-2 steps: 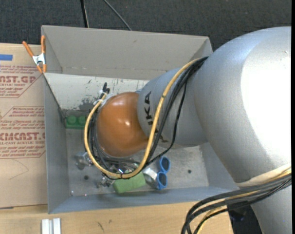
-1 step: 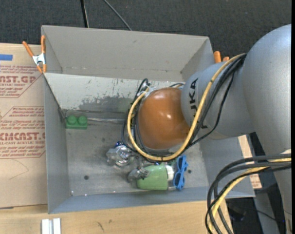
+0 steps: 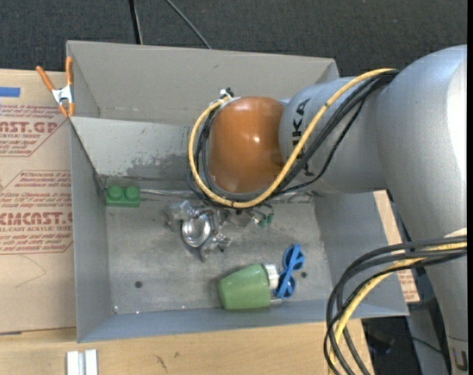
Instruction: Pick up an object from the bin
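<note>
We fear an empty grasp. The grey bin (image 3: pixel 197 73) holds a green cup (image 3: pixel 244 287), a blue plastic piece (image 3: pixel 291 270) just right of the cup, and a green brick (image 3: pixel 122 195) well up-left of it. The tool (image 3: pixel 197 230), up-left of the cup, hangs over bare floor, apart from all three; its opening we cannot tell.

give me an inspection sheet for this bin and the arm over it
surface: grey metal bin, floor scuffed.
job's things: green block at the back left; green cup on its side by the front wall; blue plastic piece beside its right end.
clutter: greenish bit right of the gripper, too small to name.
grippers: gripper low over the mid floor, apart from block and cup.
cables: yellow and black cables loop round the orange wrist cover.
surroundings: dark floor behind the bin.
</note>
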Tool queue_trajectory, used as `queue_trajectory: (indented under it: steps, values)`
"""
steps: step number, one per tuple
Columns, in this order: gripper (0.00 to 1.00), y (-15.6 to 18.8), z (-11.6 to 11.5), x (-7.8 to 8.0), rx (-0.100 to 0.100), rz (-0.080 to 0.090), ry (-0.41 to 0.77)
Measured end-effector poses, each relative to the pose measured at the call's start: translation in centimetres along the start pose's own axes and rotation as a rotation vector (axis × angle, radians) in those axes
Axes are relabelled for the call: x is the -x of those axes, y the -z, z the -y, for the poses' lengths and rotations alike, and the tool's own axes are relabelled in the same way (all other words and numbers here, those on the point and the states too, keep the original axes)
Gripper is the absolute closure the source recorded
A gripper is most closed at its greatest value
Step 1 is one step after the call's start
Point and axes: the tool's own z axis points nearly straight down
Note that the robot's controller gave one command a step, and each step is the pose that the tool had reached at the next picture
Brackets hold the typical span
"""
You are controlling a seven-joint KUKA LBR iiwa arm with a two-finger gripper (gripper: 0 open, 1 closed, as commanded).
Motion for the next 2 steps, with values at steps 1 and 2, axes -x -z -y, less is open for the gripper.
queue_trajectory:
  steps: [1,2]
  values:
    - [0.00,0.1,2.4,-0.1,0.003,0.012,-0.258]
    - [0.00,0.2,5.5,-1.8,-0.008,0.032,-0.028]
